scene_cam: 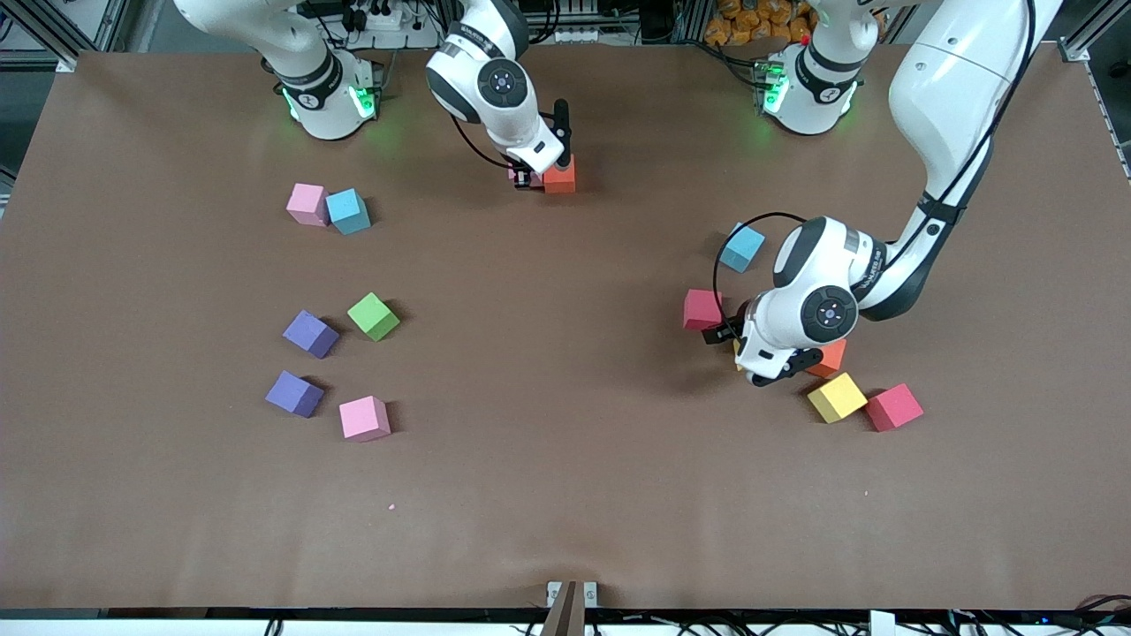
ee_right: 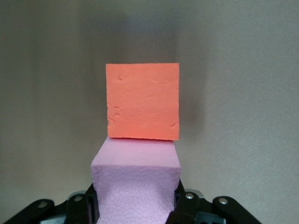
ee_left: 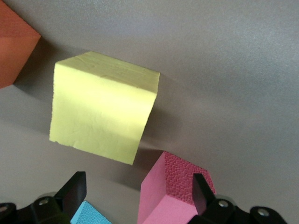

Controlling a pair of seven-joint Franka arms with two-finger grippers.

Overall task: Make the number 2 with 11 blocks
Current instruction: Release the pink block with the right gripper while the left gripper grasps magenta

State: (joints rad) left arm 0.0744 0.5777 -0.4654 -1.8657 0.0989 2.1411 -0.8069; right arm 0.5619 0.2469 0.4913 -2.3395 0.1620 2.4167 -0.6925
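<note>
Your right gripper [ee_right: 135,205] pinches a pebbly pink foam cube [ee_right: 135,182], square against a smooth orange cube [ee_right: 143,101] near the bases. Your left gripper [ee_left: 135,198] gapes wide over a matte yellow cube [ee_left: 103,112].

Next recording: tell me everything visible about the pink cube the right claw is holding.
The small pink matte foam cube has a pebbled face toward the wrist camera and a smoother one above it. It sits squarely between the shut fingers of the right claw, near the robots' edge of the table. Its forward edge meets the orange foam cube, aligned with it. The front view barely shows it under the claw.
</note>
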